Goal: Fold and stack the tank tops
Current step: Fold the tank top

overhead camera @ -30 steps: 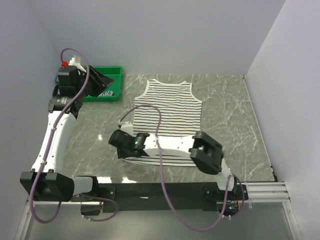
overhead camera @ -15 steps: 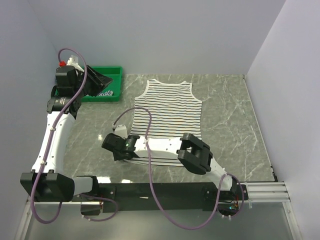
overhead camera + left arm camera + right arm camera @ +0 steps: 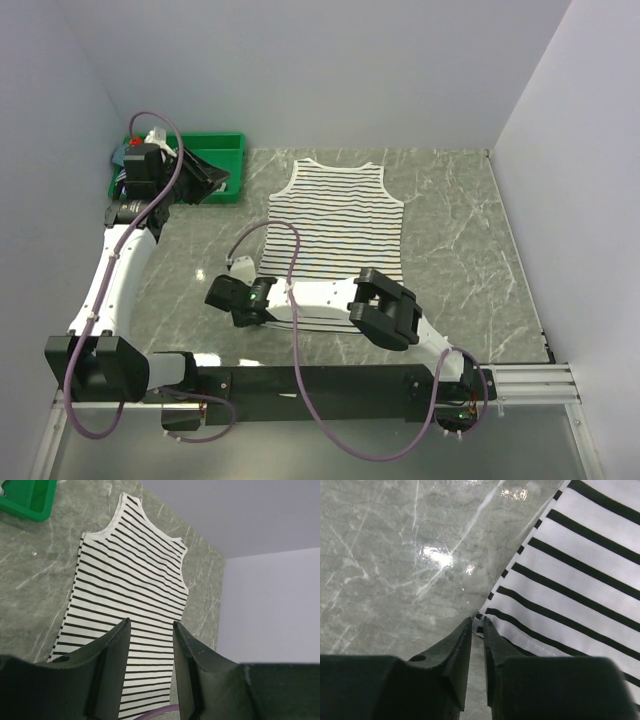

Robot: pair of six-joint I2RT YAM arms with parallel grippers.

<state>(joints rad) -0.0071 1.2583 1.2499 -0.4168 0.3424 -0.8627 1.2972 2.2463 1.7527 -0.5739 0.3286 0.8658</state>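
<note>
One tank top, white with thin black stripes (image 3: 340, 225), lies flat on the marble table with its neck toward the far wall. My right gripper (image 3: 232, 303) is low at its near-left hem corner. In the right wrist view the tank top (image 3: 580, 595) fills the right side, and the right gripper (image 3: 477, 621) has its jaws drawn almost together, with the hem corner at the tips. My left gripper (image 3: 215, 176) hangs high by the green tray, away from the cloth. In the left wrist view the left gripper (image 3: 151, 622) is open and empty, looking down on the tank top (image 3: 130, 580).
A green plastic tray (image 3: 228, 142) stands at the far left of the table, and its corner shows in the left wrist view as the green tray (image 3: 25, 500). Walls close in the left, back and right. A purple cable loops over the near part of the cloth.
My right gripper lowered at the near-left hem corner and its jaws narrowed. The left gripper sank a little and closed slightly.
</note>
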